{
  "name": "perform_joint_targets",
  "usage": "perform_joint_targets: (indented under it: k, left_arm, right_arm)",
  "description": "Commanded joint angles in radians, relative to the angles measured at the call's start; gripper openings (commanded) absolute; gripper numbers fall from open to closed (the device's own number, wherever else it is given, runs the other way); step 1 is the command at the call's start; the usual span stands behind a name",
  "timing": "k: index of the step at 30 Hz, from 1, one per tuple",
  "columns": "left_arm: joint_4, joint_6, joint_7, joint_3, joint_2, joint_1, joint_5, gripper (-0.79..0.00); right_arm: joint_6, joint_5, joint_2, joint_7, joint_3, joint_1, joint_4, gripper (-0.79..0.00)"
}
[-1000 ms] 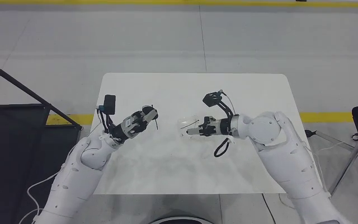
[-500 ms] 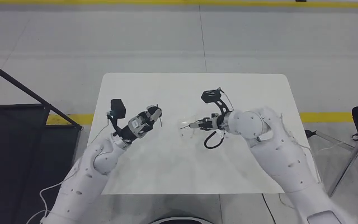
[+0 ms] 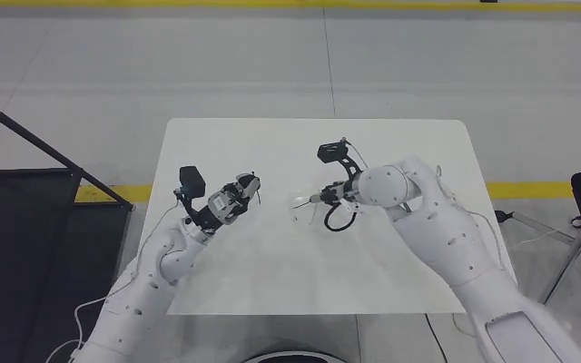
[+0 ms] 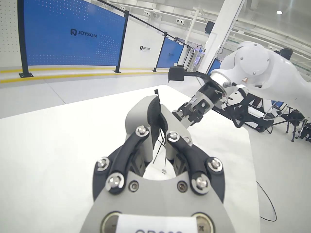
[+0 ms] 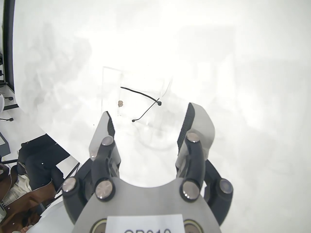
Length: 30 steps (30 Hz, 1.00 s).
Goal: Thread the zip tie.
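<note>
My left gripper point(image 4: 159, 112) is shut on a thin black zip tie point(image 4: 156, 93). The tie's head sticks up past the fingertips and its tail hangs down between the fingers. In the top view this gripper point(image 3: 245, 189) is held above the table's left half. My right gripper point(image 5: 148, 116) is open, just short of a clear plastic holder point(image 5: 136, 93). Two more black zip ties point(image 5: 142, 95) lie crossed in that holder. From above, the right gripper point(image 3: 314, 198) points at the clear holder point(image 3: 298, 205) near the table's middle.
The white table point(image 3: 399, 263) carries a small brown speck point(image 5: 120, 103) inside the holder. A black cable loops under the right wrist point(image 3: 334, 220). A black frame point(image 3: 36, 145) stands off the table's left edge.
The right arm has swung its elbow up and back, and its gripper has shifted a little toward the clear holder. The left gripper has moved slightly right, still holding its zip tie.
</note>
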Motion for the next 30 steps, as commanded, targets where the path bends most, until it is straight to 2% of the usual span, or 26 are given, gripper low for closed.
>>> perform_joint_targets:
  k: [1,7,15,25,30]
  left_arm:
    - [0.000,0.000,0.000,0.000,0.000,0.000,0.000,-0.785]
    - [0.000,0.000,0.000,0.000,0.000,0.000,0.000,-0.785]
    - [0.000,0.000,0.000,0.000,0.000,0.000,0.000,-0.785]
    - [0.000,0.000,0.000,0.000,0.000,0.000,0.000,-0.785]
    - [0.000,0.000,0.000,0.000,0.000,0.000,0.000,-0.785]
  right_arm:
    - [0.004,0.000,-0.006,-0.001,-0.010,0.011,0.017,-0.388]
    - [0.004,0.006,-0.025,-0.006,-0.031,0.042,0.074,-0.453]
    - [-0.008,0.023,-0.045,-0.013,-0.048,0.070,0.138,-0.462]
    - [-0.018,0.030,-0.064,-0.015,-0.059,0.088,0.177,-0.597]
    - [-0.022,0.032,-0.071,-0.016,-0.061,0.092,0.188,-0.702]
